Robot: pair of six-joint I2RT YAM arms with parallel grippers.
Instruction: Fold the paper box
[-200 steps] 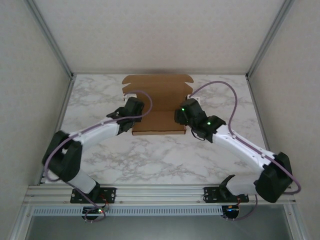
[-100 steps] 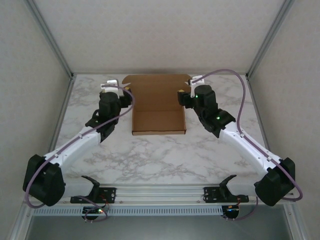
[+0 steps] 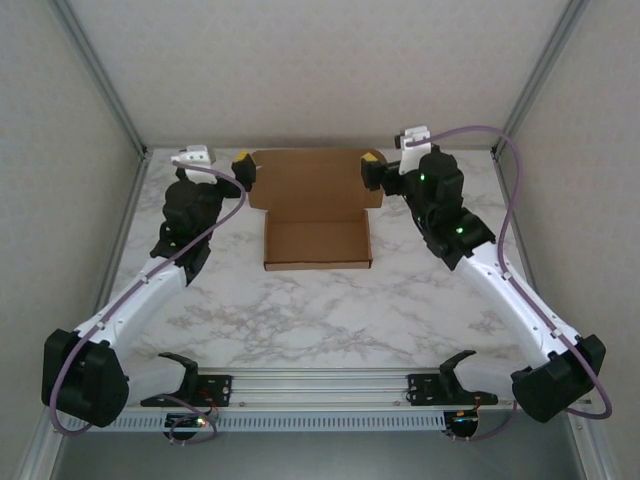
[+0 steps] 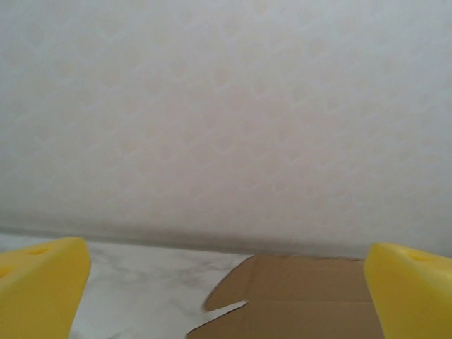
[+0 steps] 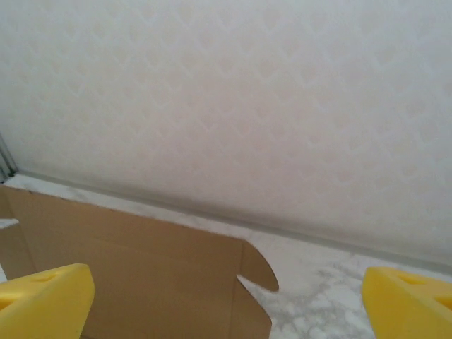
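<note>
Crosswise lies the paper box (image 3: 318,243), lid (image 3: 315,180) toward the back; both jaws spread, empty.

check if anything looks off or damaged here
Nothing stands out. The paper box lies square on the table, lid flap open at the back, no tears visible; left hand and right hand open beside it.

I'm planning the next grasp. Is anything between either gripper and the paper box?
Nothing visible does. The open left gripper and open right gripper flank the far flap of the paper box.
</note>
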